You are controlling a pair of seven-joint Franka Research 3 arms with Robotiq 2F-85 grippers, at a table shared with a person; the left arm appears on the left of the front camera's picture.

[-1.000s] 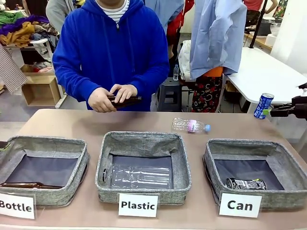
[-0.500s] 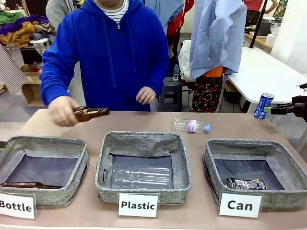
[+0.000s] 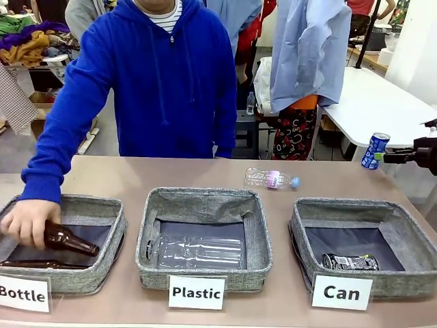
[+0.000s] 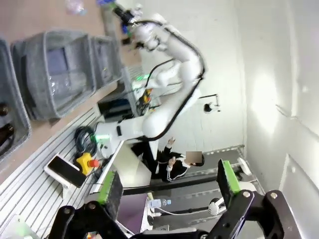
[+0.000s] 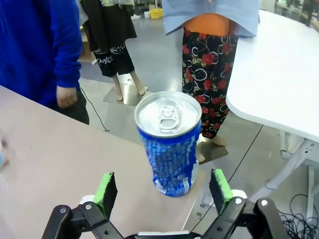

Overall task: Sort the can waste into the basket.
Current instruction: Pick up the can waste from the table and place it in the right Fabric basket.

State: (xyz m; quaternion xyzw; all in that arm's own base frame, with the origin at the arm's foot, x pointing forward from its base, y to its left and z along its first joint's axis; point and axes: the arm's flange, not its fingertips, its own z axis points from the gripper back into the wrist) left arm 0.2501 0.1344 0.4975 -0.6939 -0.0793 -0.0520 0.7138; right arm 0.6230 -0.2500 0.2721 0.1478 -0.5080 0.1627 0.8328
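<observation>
The small blue-and-white printed metal drink can [image 3: 374, 151] stands upright at the far right corner of the tabletop [image 3: 123, 174], well apart from the baskets. The robot's right hand [image 5: 162, 185] is released: its two green pads [image 5: 106, 188] sit spread on either side of the can's base, with a gap showing between each pad and the can. The can's silver top and pull tab face the right wrist camera.

The grey woven-fabric rectangular basket with the white "Can" label [image 3: 345, 205] sits at the right of the row. A small black metal drink can [image 3: 349, 262] lies on its side on its dark lining, near the front wall.

The robot's left hand [image 4: 167, 184] is also released, its fingers wide apart with nothing between them.

A person in a blue hooded top [image 3: 164, 82] leans across from the far side. The person's hand [image 3: 27, 222] holds a brown glass bottle [image 3: 68, 239], tilted, inside the like grey basket labelled "Bottle" [image 3: 89, 201], above a second brown glass bottle [image 3: 37, 264] lying flat there. The middle grey basket labelled "Plastic" [image 3: 205, 198] holds a clear plastic bottle [image 3: 198, 251] on its side. Another clear plastic bottle with a blue cap [image 3: 271, 179] lies on the tabletop behind it.
</observation>
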